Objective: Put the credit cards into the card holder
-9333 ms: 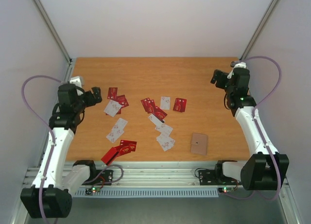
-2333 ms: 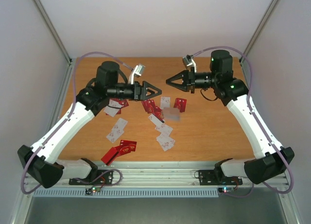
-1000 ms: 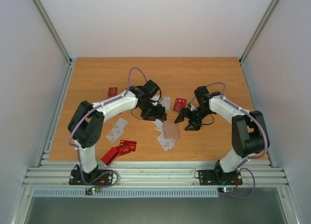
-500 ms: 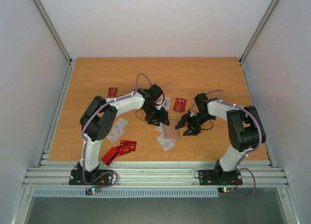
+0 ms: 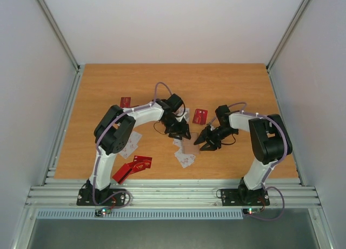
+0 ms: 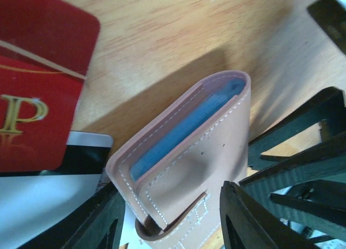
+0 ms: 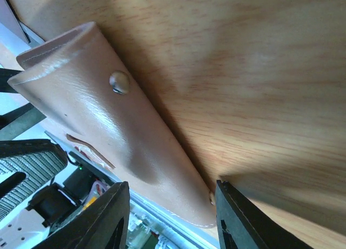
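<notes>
The tan card holder lies mid-table between my two grippers. In the left wrist view the card holder gapes slightly and shows its blue inside. Its strapped end sits between the fingers of my left gripper, with a sliver of white card showing beside the left finger. In the right wrist view the card holder shows its snap stud, and one corner lies inside my right gripper. From above, the left gripper and right gripper flank it. Red credit cards lie next to it.
Loose cards are scattered over the wooden table: a red one behind the right gripper, another red one at the back left, several red ones near the front edge, and white ones.
Both grippers have drawn in closer to the card holder from either side, and their jaws have narrowed around its ends. The scattered cards have stayed where they were.
</notes>
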`<state>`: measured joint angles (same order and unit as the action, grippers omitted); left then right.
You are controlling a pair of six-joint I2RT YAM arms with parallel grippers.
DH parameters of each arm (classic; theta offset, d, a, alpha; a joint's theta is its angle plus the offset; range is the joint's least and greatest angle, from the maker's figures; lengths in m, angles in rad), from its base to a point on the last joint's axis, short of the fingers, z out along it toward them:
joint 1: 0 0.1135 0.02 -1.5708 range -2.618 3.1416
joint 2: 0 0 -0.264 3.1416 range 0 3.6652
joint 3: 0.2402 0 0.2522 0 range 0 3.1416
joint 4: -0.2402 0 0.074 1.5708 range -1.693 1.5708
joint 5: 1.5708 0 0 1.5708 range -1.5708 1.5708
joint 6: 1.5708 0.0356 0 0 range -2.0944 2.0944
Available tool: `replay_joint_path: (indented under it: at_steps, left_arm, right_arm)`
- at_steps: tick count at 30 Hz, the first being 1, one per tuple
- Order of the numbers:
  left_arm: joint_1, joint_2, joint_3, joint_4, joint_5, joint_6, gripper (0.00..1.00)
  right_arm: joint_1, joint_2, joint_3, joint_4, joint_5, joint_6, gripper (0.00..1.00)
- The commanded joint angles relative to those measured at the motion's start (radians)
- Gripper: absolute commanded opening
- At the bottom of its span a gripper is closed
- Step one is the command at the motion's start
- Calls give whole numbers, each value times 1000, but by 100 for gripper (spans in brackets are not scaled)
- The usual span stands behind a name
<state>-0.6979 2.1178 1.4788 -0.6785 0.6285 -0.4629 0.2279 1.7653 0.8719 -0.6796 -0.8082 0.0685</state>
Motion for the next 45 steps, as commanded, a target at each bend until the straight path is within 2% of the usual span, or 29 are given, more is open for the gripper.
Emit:
replay_joint_path:
  at_steps: [1,11,20,23,25,28,30,31,33,34,40,43,45]
  left_arm:
    - [-7,13,-16,89,68,-9,49]
    - [-8,-17,-79,264,174,-80,32]
    - [-8,-40,-116,407,269,-139,11]
    - [-7,-46,-114,416,273,-147,2]
    - [-4,-56,-108,402,266,-145,0]
    - [8,-91,-96,362,264,-143,0]
    - [32,-135,-82,323,270,-144,0]
    - [45,-166,-78,312,277,-147,0]
    - [74,-228,-73,296,305,-163,0]
    - [89,-258,-69,289,322,-178,0]
    - [163,-428,-7,210,444,-210,0]
    - [180,-487,14,255,504,-255,0]
    - [182,-517,16,342,536,-326,0]
  right_arm:
    - [-6,43,-22,56,15,2,43]
    - [-6,51,-17,63,6,-1,35]
    - [-6,39,5,44,-4,-17,34]
    - [-6,23,15,31,-4,-29,34]
    - [-6,0,24,8,10,-39,35]
    - [-9,-82,35,-34,44,-42,41]
    - [-17,-160,40,-59,42,-38,51]
    - [-22,-219,45,-73,38,-37,61]
    - [-29,-308,62,-94,25,-35,73]
    - [-31,-349,74,-100,10,-36,75]
    - [-60,-521,159,-22,-146,34,76]
    - [-69,-550,209,94,-252,119,74]
    - [-69,-549,235,192,-325,192,73]
